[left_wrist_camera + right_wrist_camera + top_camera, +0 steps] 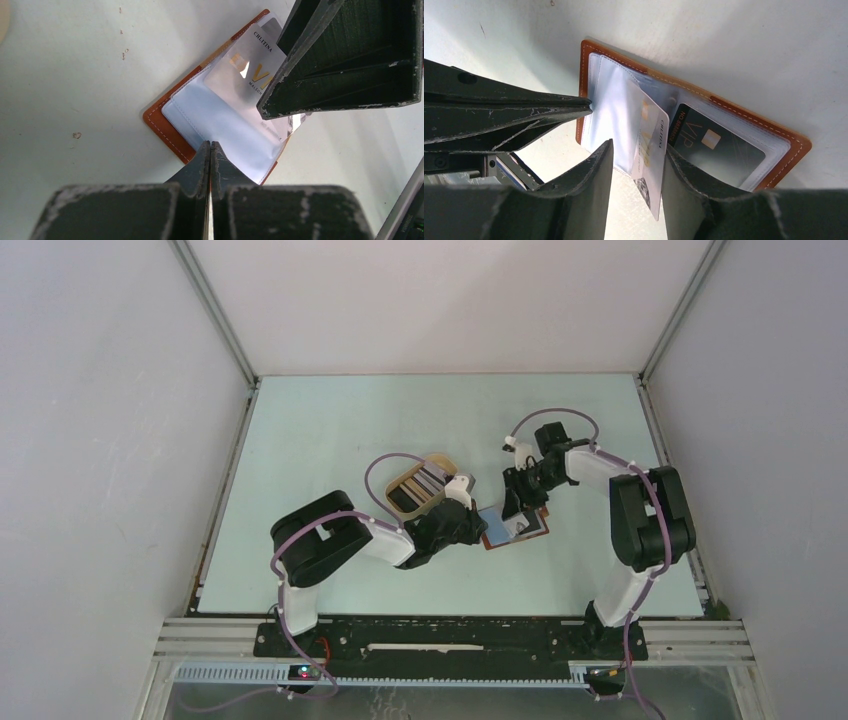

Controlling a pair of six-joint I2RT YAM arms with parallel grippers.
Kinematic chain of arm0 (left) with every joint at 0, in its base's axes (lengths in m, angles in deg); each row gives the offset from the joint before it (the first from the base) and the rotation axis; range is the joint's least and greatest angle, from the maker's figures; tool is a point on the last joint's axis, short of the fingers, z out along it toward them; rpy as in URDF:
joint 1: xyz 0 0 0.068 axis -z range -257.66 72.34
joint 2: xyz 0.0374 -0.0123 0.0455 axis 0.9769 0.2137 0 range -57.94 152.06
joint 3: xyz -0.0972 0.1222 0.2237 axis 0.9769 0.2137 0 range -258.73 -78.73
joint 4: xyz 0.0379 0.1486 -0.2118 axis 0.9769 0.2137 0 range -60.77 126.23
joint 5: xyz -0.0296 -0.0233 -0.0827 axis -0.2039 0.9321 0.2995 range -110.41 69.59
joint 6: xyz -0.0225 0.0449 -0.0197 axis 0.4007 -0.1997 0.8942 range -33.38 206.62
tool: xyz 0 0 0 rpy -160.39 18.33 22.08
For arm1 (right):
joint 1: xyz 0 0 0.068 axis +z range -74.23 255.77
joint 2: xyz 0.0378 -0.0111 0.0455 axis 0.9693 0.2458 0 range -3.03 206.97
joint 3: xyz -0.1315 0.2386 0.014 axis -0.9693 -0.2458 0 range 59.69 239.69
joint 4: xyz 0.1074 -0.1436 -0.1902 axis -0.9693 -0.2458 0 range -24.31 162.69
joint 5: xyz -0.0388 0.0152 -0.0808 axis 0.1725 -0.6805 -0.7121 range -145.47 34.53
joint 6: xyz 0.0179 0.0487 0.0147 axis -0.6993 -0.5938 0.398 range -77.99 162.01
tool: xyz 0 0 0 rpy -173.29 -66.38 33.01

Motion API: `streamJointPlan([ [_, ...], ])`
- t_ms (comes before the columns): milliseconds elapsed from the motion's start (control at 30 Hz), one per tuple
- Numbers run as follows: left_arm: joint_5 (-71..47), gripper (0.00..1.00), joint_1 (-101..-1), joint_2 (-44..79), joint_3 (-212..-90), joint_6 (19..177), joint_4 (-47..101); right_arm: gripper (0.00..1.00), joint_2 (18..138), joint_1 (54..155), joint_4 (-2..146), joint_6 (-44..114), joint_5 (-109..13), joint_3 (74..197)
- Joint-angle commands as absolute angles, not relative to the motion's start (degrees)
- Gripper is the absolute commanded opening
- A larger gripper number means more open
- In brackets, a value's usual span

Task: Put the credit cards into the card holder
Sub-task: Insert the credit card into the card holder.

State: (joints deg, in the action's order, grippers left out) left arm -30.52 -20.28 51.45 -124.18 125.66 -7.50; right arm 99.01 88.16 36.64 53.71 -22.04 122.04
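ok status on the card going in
left fingers shut at sleeve edge. right fingers open around white card, partly in card holder. nothing in the way.

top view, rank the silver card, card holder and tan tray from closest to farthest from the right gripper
1. silver card: between the open fingers of the right gripper.
2. card holder: lying open just beneath the fingertips, under the card.
3. tan tray: clearly farthest, off to the gripper's left.
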Motion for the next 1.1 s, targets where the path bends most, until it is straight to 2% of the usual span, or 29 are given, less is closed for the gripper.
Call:
streamJointPlan([
  [0, -30.45, 0.02, -19.96, 49.97, -123.79, 124.59, -5.99, 0.48, 97.0, 87.43, 35.66, 55.21, -21.78, 123.85],
  [367, -29.54, 0.03, -19.98, 49.25, -122.73, 124.15, -8.29, 0.48, 100.28, 84.19, 34.13, 53.81, -14.52, 124.29],
  [600, -28.57, 0.07, -20.01, 46.98, -121.18, 123.41, -10.46, 0.43, 102.09, 83.06, 33.97, 52.98, -11.59, 124.29],
  [733, -28.29, 0.11, -20.01, 45.16, -120.1, 123.34, -11.31, 0.4, 102.93, 82.15, 33.76, 52.91, -10.51, 124.29],
  [1067, -27.88, 0.12, -20.09, 44.26, -119.46, 123.05, -12.36, 0.41, 101.44, 80.83, 33.46, 53.26, -10.29, 124.31],
])
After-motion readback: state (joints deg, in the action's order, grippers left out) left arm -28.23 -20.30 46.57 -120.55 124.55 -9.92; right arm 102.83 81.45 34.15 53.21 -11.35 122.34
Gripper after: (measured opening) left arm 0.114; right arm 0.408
